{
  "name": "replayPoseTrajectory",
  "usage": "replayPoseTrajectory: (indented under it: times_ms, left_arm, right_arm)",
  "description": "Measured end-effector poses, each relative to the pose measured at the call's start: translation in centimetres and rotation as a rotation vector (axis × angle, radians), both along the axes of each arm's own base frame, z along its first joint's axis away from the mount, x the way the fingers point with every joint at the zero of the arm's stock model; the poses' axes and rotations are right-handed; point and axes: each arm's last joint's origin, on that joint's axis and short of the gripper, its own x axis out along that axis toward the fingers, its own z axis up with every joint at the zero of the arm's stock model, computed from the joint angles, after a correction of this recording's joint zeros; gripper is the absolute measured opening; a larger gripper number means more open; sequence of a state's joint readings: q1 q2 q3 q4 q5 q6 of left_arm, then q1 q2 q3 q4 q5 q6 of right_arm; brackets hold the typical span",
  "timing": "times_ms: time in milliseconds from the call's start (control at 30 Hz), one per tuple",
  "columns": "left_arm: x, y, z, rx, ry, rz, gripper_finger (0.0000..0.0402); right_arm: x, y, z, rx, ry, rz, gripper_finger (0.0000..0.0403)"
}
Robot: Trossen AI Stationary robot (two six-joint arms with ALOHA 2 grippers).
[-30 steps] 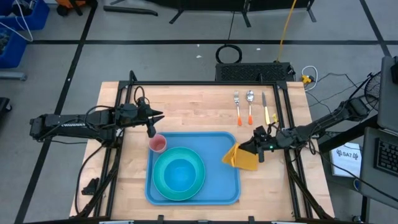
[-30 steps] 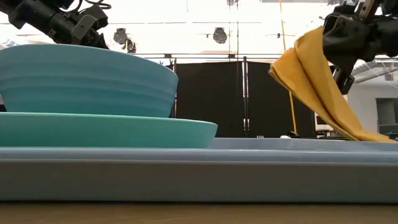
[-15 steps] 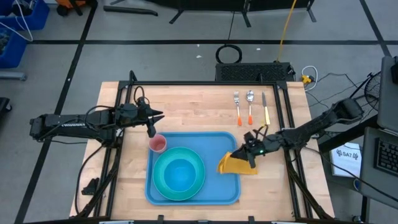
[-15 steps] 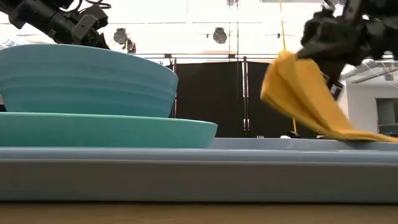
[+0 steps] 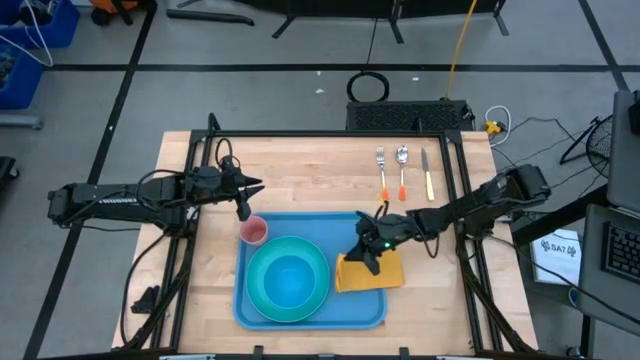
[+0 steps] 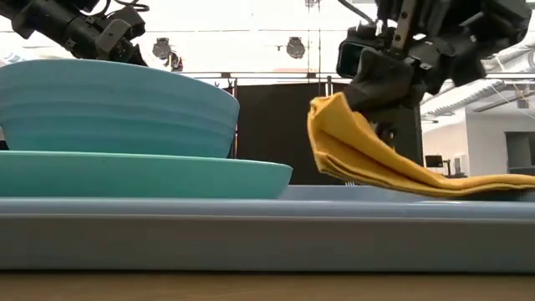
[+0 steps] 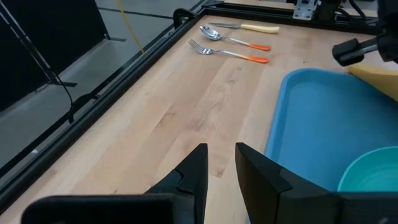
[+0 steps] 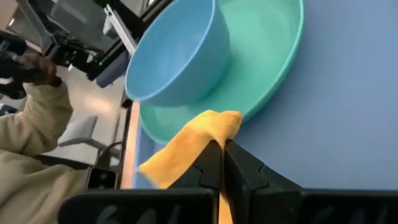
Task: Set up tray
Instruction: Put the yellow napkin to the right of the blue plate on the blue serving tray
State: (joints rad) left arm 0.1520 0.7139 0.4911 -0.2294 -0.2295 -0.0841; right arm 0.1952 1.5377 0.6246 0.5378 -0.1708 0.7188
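The blue tray lies on the wooden table. On it stand a turquoise plate carrying a blue bowl, and a pink cup at its far left corner. My right gripper is over the tray's right half, shut on the folded yellow-orange napkin. My left gripper hovers just beyond the cup, its fingers a narrow gap apart, touching nothing. My right gripper pinches the napkin's raised folded end between its two fingers, several layers thick. It comes slanting down from the table's right. That end is lifted, and the napkin slopes down from it to its far end, which reaches out past the tray's right rim.
A fork, a spoon and a knife lie side by side on the wood beyond the tray's right corner. Black frame rails border the table. A person's beige sleeve shows beyond the table.
My right gripper has moved toward the table's left and slightly nearer, still shut, and has come lower. It has drawn the napkin farther onto the tray beside the plate. More of the napkin now lies flat.
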Motion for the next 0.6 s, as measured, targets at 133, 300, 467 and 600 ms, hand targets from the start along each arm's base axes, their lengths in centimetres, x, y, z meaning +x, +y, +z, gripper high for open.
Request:
replayPoseTrajectory:
  times_ms: [133,300,467,600]
  left_arm:
    - [0.0,0.0,0.0,0.000,0.002,-0.001,0.0088]
    - [0.0,0.0,0.0,0.000,0.002,-0.002,0.0088]
    - [0.0,0.0,0.0,-0.004,-0.003,0.000,0.0088]
    - [0.0,0.0,0.0,-0.007,-0.005,0.001,0.0088]
  right_arm:
    - [0.2,0.4,0.0,0.057,-0.024,0.135,0.0000]
    - [-0.1,1.4,0.0,0.150,0.027,0.207,0.0000]
    - [0.8,1.2,0.8,0.170,0.057,0.226,0.0000]
    - [2.5,1.2,3.4,0.073,-0.070,0.304,0.0000]
